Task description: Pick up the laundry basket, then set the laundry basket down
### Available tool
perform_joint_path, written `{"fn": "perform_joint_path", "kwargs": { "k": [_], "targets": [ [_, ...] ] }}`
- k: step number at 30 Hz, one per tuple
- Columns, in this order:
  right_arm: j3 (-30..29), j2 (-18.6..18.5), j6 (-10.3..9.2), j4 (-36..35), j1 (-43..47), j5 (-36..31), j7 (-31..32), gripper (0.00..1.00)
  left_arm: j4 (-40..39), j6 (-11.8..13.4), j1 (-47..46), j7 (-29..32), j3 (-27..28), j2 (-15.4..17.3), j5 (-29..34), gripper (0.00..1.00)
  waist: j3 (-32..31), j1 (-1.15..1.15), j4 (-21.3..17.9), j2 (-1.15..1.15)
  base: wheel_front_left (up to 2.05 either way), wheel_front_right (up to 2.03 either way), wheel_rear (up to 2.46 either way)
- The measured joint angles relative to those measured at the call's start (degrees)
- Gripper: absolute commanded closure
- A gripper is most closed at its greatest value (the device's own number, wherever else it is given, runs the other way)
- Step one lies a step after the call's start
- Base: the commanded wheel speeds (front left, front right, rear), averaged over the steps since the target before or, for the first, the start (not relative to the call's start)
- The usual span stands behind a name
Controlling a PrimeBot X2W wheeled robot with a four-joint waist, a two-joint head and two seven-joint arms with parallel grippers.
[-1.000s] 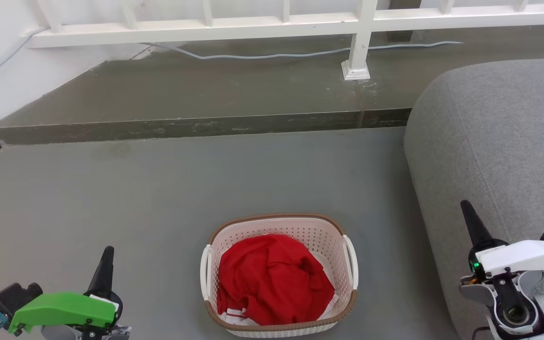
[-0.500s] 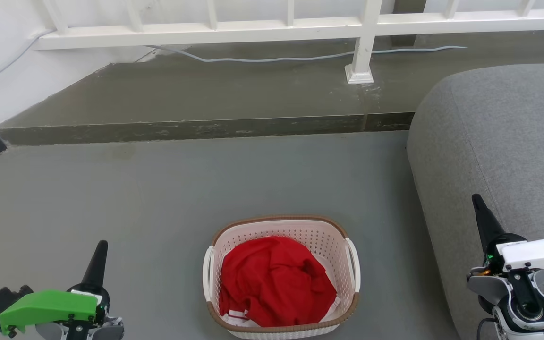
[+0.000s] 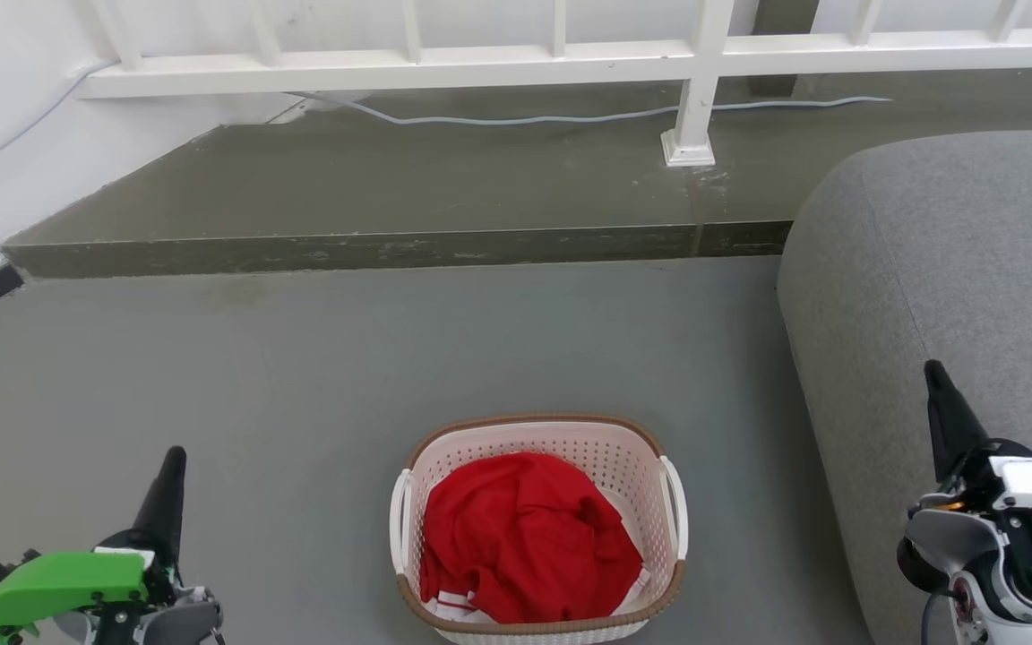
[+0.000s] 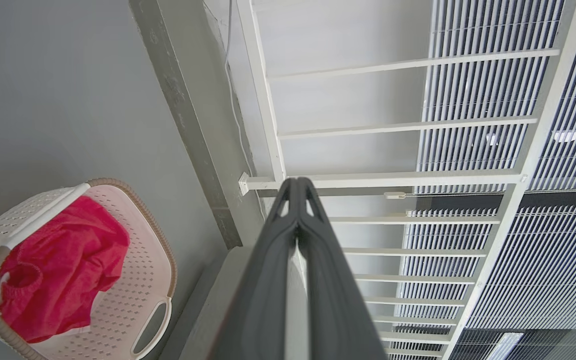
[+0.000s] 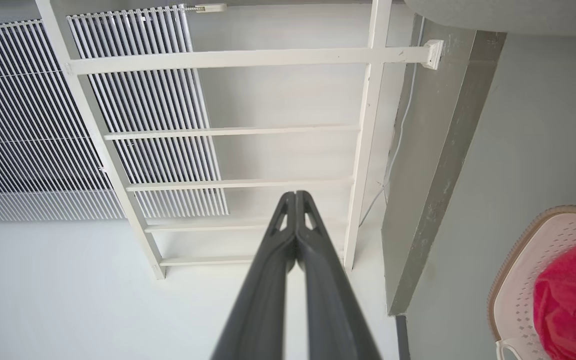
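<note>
Grippers are flanking the work at the near edge of the head view. The left gripper is hovering over the floor well to the basket's left. The right gripper is hovering well to its right, in front of the grey sofa. Each wrist view is showing its own fingers pressed together along their length and clamping nothing. Both grippers are pointing forward toward the railing rather than down at the handles, so neither is lined up for a grasp.

Between them, the laundry basket is sitting upright on the floor, apart from both grippers, near the sofa's base and well short of the step. Its white loop handles are facing left and right, one toward each arm, which is suiting a two-arm lift. A red garment is lying bunched inside.

This layout is fitting two stages: the basket awaiting the lift, or the basket set down with the arms clear.

Farther off, a raised step is bounding the floor's far edge. A white railing and a loose cable are running along it.
</note>
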Motion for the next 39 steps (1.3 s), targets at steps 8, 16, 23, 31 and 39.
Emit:
{"fn": "perform_joint_path", "kwargs": {
  "k": [8, 16, 23, 31, 39],
  "targets": [
    [-0.24, 0.04, 0.42, 0.36, -0.58, 1.15, 0.01, 1.00, 0.21, -0.29, -0.87, 0.01, 0.46, -0.09, -0.80, 1.00, -0.04, 0.00, 0.04, 0.00, 0.00, 0.00, 0.00],
    [-0.27, 0.05, 0.42, 0.53, -0.59, 1.15, 0.18, 1.00, 0.41, -0.30, -0.87, 0.19, 0.49, -0.16, -0.80, 1.00, -0.05, 0.00, 0.03, 0.00, 0.00, 0.00, 0.00],
    [-0.31, 0.07, 0.42, 0.64, -0.60, 1.15, 0.18, 1.00, 0.64, -0.32, -0.88, 0.19, 0.54, -0.22, -0.80, 1.00, -0.06, 0.00, 0.03, 0.00, 0.00, 0.00, 0.00],
    [-0.33, 0.08, 0.43, 0.80, -0.62, 1.15, 0.19, 1.00, 0.88, -0.37, -0.89, 0.24, 0.57, -0.32, -0.80, 1.00, -0.07, 0.00, 0.03, 0.00, 0.00, 0.00, 0.00],
    [-0.38, 0.18, 0.43, 0.90, -0.64, 1.15, 0.20, 1.00, 1.19, -0.40, -0.90, 0.25, 0.59, -0.41, -0.80, 1.00, -0.07, 0.00, 0.03, 0.00, 0.00, 0.00, 0.00]
  ]
}}
